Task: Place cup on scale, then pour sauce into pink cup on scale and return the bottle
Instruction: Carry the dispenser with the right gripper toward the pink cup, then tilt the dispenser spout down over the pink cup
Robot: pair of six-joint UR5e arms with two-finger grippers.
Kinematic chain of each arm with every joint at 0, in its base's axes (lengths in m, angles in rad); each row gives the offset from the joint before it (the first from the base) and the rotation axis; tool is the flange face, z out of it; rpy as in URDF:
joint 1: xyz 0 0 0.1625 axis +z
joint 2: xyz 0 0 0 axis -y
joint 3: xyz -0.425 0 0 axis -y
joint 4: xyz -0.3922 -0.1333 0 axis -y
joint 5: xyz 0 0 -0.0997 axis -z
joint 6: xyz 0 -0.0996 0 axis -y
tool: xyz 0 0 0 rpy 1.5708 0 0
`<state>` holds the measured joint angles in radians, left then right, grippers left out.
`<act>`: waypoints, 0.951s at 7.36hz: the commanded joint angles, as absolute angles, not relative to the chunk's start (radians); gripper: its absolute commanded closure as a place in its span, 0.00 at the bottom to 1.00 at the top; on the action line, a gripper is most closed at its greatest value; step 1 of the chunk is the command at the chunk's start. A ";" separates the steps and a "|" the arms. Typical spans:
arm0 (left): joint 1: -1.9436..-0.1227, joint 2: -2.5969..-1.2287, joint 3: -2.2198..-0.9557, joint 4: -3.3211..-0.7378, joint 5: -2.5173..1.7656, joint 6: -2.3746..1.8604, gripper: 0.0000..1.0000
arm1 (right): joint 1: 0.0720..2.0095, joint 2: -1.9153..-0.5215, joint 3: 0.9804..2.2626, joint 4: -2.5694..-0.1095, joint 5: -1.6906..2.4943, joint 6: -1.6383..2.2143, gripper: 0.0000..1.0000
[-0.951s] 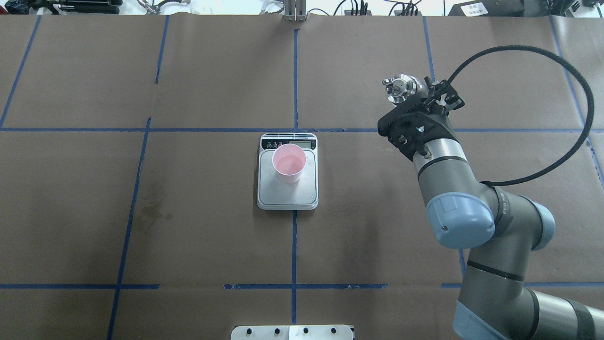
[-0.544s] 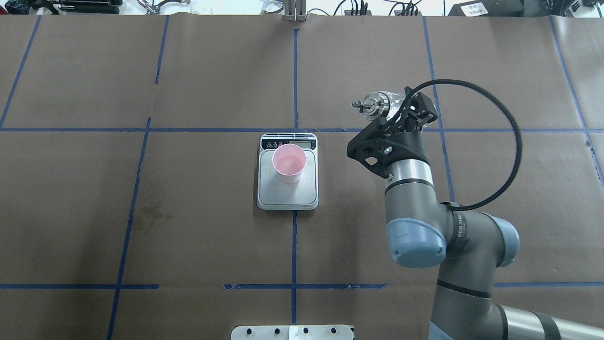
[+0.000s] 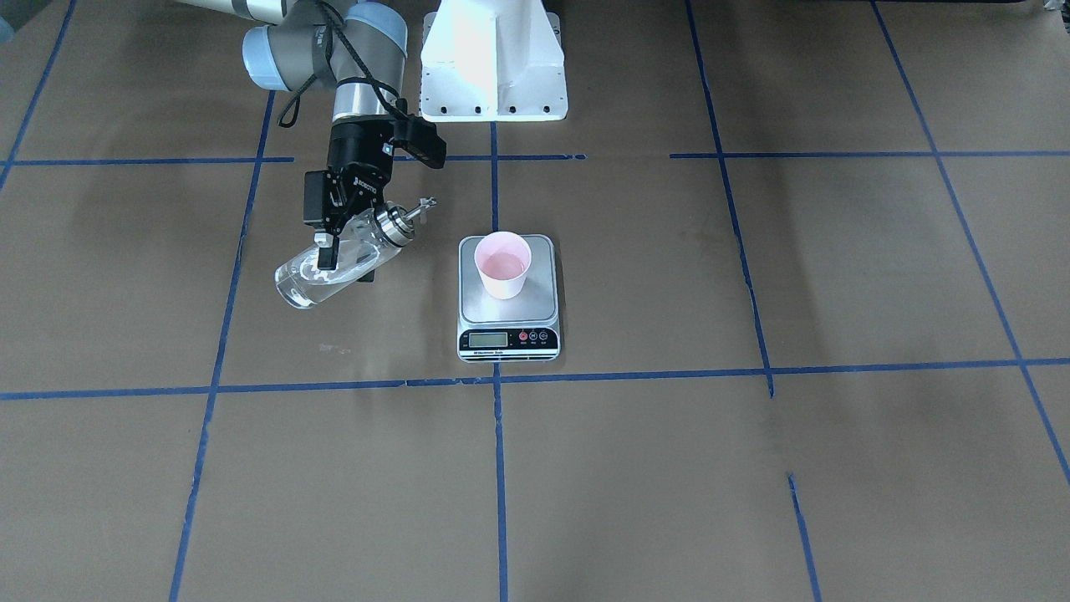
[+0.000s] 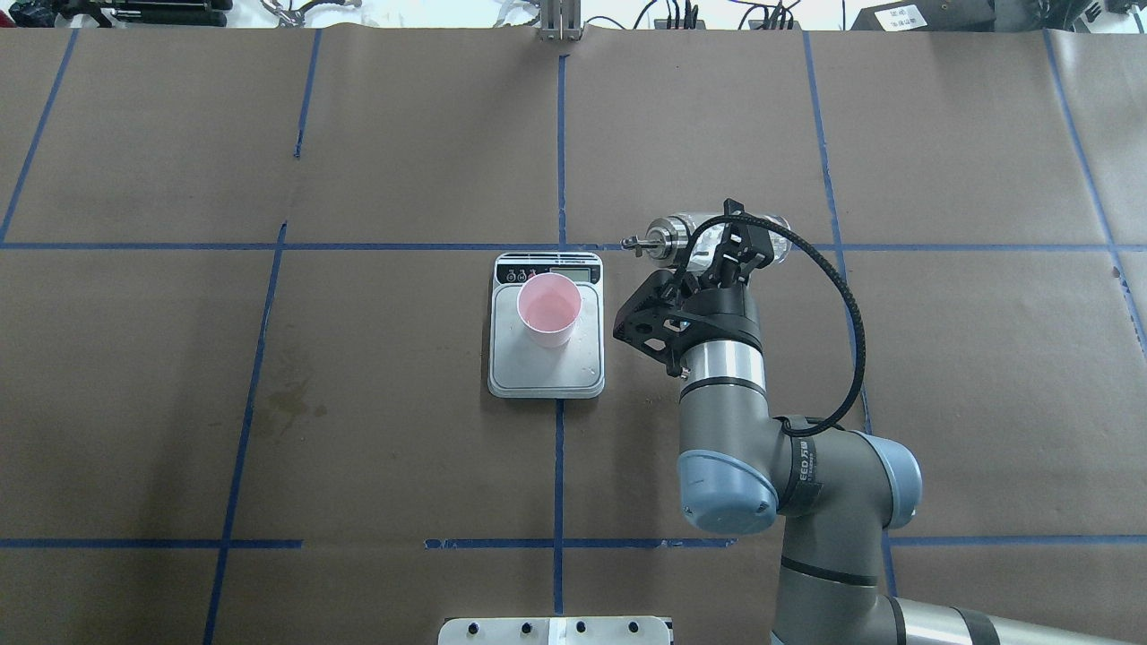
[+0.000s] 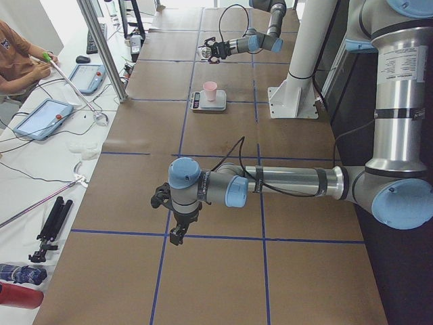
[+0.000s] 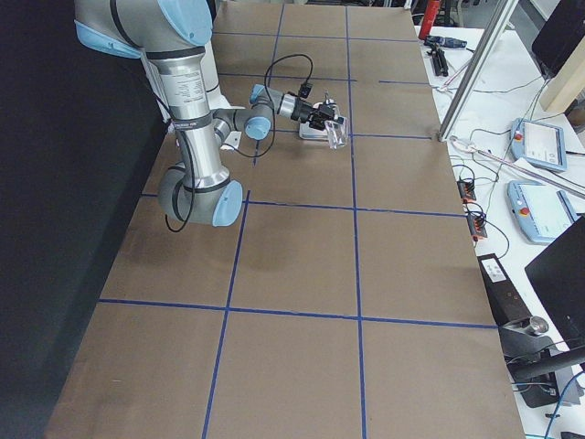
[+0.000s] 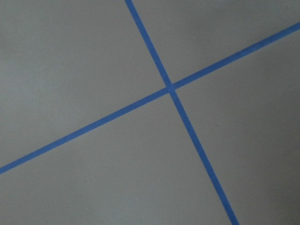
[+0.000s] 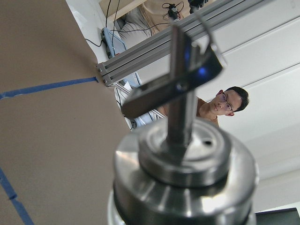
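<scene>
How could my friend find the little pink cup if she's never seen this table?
Start at the big brown table crossed by blue tape lines; near its middle sits a silver-grey kitchen scale. The paper cup stands upright on the scale's platform. It is the only pink thing, unlike the clear glass bottle held tilted in the air beside it.

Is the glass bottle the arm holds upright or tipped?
Tipped: the clear glass bottle lies nearly sideways, metal spout pointing towards the silver-grey scale.

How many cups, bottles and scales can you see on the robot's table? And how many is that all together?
cup: 1
bottle: 1
scale: 1
Total: 3
</scene>
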<state>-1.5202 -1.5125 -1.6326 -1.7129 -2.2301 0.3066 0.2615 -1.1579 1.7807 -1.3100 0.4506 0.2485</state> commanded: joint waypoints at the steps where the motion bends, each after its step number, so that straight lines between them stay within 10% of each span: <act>1: -1.520 -1.513 -1.634 -1.715 -2.227 0.310 0.00 | 0.255 -1.132 1.726 -1.312 0.405 0.188 1.00; 7: -1.520 -1.516 -1.634 -1.717 -2.206 0.313 0.00 | 0.247 -1.062 1.658 -1.407 0.286 -0.041 1.00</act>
<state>-1.5202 -1.5147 -1.6327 -1.7159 -2.2083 0.3118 0.2495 -1.0654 1.6621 -1.3939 0.3115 0.0418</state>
